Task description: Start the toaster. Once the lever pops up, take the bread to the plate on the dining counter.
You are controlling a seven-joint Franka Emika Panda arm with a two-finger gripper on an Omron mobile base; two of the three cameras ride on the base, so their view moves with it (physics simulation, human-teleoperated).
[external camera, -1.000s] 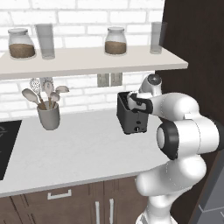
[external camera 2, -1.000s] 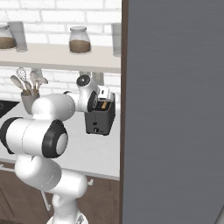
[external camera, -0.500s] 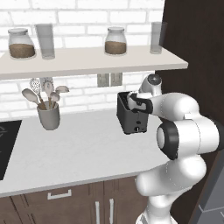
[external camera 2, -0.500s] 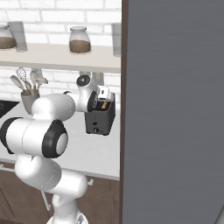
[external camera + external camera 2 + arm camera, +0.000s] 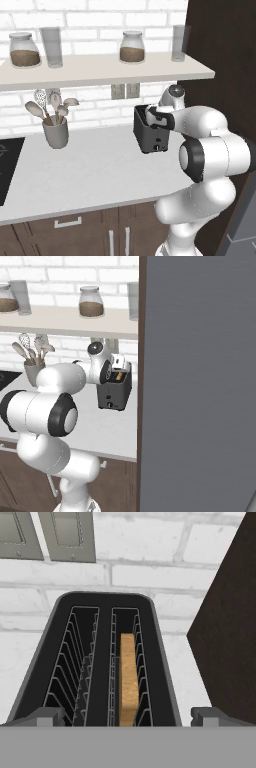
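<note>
Tool [image 5: 128, 717] wide above toaster [image 5: 95, 662]

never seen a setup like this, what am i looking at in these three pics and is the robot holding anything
It is a white robot arm on a mobile base in a simulated kitchen. Two pictures come from cameras on the base, behind the arm to its left and right. The third looks down from the hand. On the white worktop stand a boxy black toaster and a grey utensil cup. A tan bread slice sits in the toaster's right slot in the hand view. The gripper hovers over it, open, holding nothing.
</note>
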